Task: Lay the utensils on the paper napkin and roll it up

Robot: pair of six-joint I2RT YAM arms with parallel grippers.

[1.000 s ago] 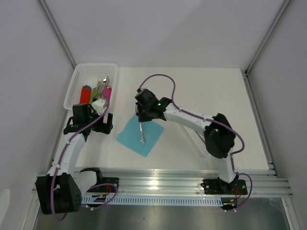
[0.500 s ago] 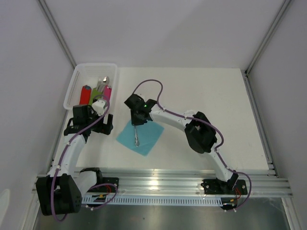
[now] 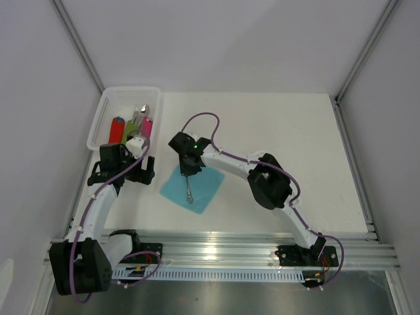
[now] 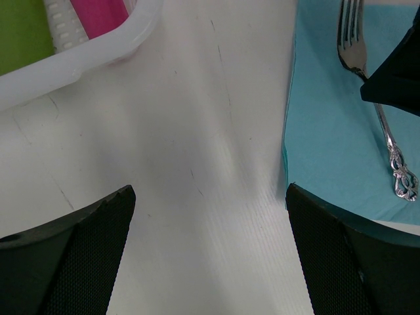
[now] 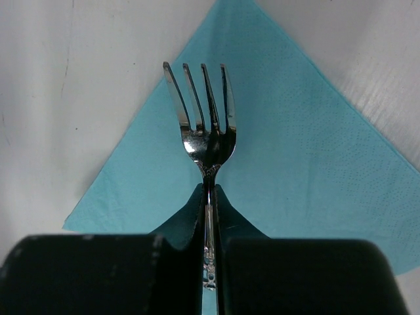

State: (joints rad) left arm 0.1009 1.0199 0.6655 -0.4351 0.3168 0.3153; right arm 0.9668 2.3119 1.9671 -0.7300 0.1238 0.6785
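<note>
Far left: white basket (image 3: 98, 125) holding the red, green and pink rolls. Not ours.

Left gripper (image 4: 210, 262) hangs over bare table (image 4: 197, 144), between the basket and the paper napkin (image 4: 328, 131). Its jaws are spread wide with nothing between them. In its wrist view the napkin's left edge runs just beside its right-hand finger.

The teal paper napkin (image 3: 203, 187) lies flat in front of the arms as a diamond, one corner toward us.

We see one utensil outside the basket, the fork (image 5: 205, 125). Top view shows others in the basket; the right arm covers part of the table.

Right gripper (image 5: 209, 197) is clenched on the fork's handle just below the neck. The tines stick out ahead of the fingers, level and tips up.

Key relation: the fork's (image 3: 189, 191) long axis runs roughly along the napkin's diagonal. The tines point at the far corner and the ornate handle end points at the near edge. The whole fork is inside the napkin outline.

From the left wrist, the fork (image 4: 374, 98) looks to be on the paper or just above it. We can't tell whether it touches.

Our read: this is the placing step, with the release not yet done. Next move should be to part the right jaws and lift straight up, so the handle doesn't drag the sheet.

For the roll, the left arm is nearer, at the left edge. The roll axis should follow the fork.

Risk: thin paper may lift with the fingers.
</note>
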